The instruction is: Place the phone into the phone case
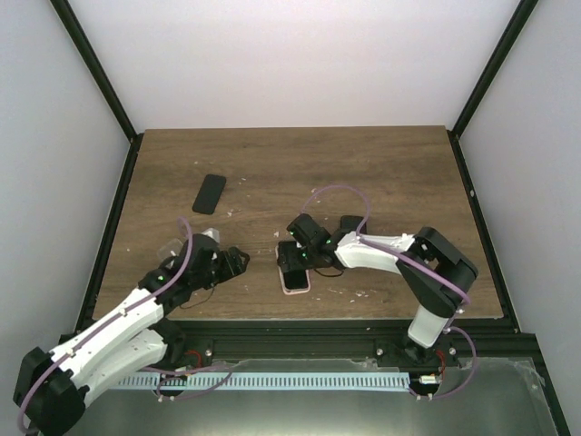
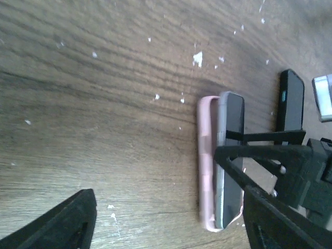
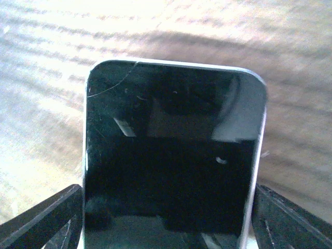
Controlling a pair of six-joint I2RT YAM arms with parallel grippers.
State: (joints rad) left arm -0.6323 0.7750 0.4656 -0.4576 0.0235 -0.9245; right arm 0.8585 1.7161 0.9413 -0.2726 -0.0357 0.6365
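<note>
A pink phone case (image 1: 296, 285) lies on the table near its front edge. It also shows in the left wrist view (image 2: 207, 171). A black phone (image 1: 292, 270) with a silver rim lies in the case's opening (image 2: 232, 155), its rim standing above the case wall. My right gripper (image 1: 293, 259) is open around the phone's long edges. In the right wrist view the phone's screen (image 3: 171, 155) fills the gap between the right gripper's (image 3: 168, 212) fingers. My left gripper (image 1: 238, 261) is open and empty above the table left of the case, clear of it (image 2: 171, 223).
A second black phone (image 1: 209, 193) lies at the back left of the wooden table (image 1: 381, 163). Another dark phone-like object (image 1: 350, 222) lies behind the right gripper and shows in the left wrist view (image 2: 290, 101). Black frame posts border the table.
</note>
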